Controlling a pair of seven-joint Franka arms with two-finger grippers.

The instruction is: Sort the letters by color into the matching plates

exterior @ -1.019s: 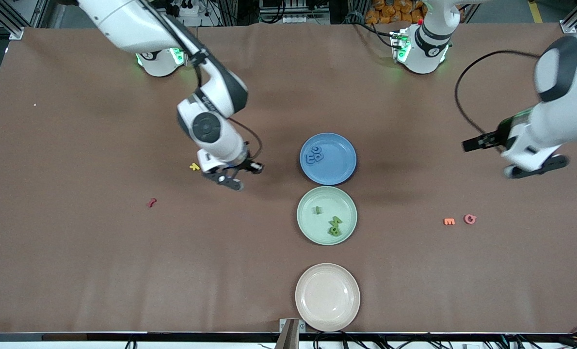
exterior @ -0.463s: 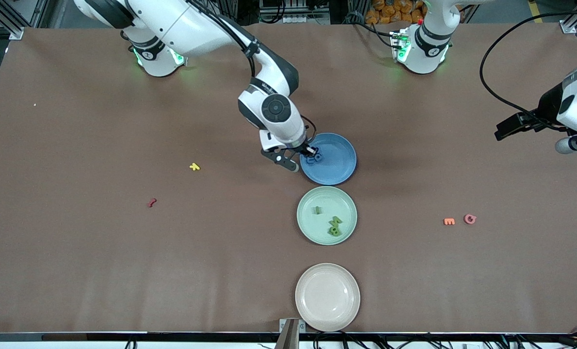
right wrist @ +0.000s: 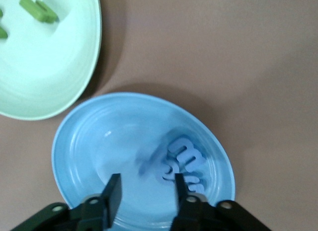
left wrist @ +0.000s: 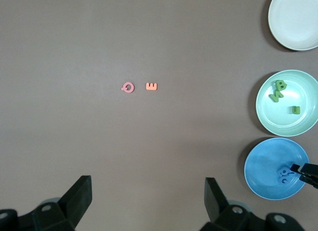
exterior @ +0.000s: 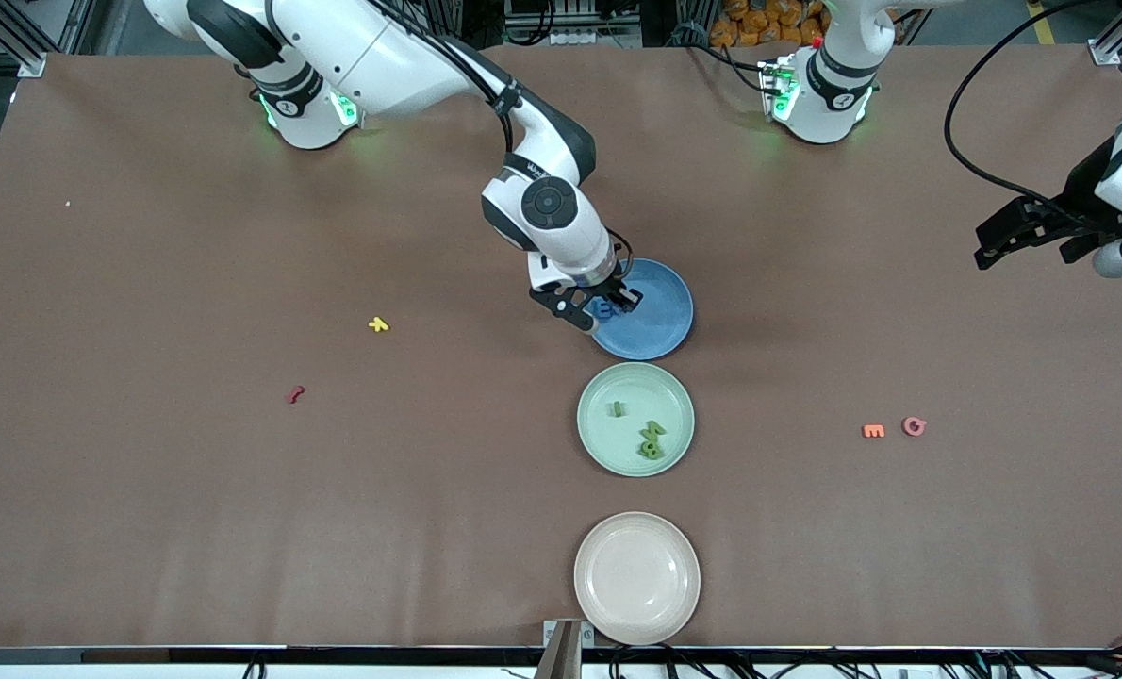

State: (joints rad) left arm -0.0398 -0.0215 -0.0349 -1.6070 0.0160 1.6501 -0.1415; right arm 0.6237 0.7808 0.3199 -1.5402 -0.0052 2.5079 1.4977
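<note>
My right gripper [exterior: 603,309] hangs low over the blue plate [exterior: 660,325], at the edge toward the right arm's end of the table. Its jaws stand apart and hold nothing. In the right wrist view the right gripper [right wrist: 146,189] is just above the blue plate [right wrist: 99,141]; a blurred blue letter [right wrist: 149,164] lies loose beside a small cluster of blue letters [right wrist: 186,161]. Three green letters [exterior: 652,440] lie in the mint green plate [exterior: 608,438], next to the blue one and nearer the front camera. My left gripper [exterior: 995,240] waits open, high over the left arm's end of the table.
A cream plate [exterior: 636,577] sits nearest the front camera. A yellow letter [exterior: 378,324] and a dark red letter [exterior: 294,394] lie toward the right arm's end. An orange E [exterior: 873,431] and a pink Q [exterior: 914,426] lie toward the left arm's end.
My right gripper travelled from beside the yellow letter to the blue plate and opened, letting a blue letter go. The left arm drew away toward its end of the table.
</note>
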